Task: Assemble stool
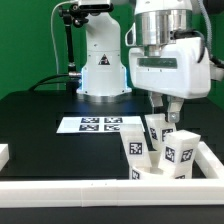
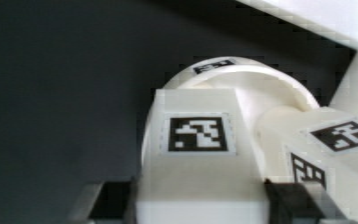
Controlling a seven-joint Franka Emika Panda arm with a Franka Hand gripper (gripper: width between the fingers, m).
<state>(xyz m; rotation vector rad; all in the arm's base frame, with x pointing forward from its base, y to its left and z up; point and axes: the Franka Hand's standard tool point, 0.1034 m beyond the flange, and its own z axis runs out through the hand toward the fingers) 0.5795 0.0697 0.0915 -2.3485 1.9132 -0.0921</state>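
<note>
Gripper (image 1: 165,112) is clamped on 1 upright leg (image 2: 197,150), a finger on each side of it. The round seat (image 2: 247,82) lies below that leg, at the exterior view's right near the rim bar (image 1: 100,187). The marker board (image 1: 97,125) lies flat on the black table (image 1: 40,125).

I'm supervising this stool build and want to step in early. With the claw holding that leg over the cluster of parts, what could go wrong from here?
1. The claw grips only the end of the leg, so it may tilt or slip while being moved.
2. Other legs stand crowded close beside it, set in the round seat; a sideways move could knock them over.
3. The white rim bar lies close to the cluster, so a toppled leg may wedge against it.
</note>
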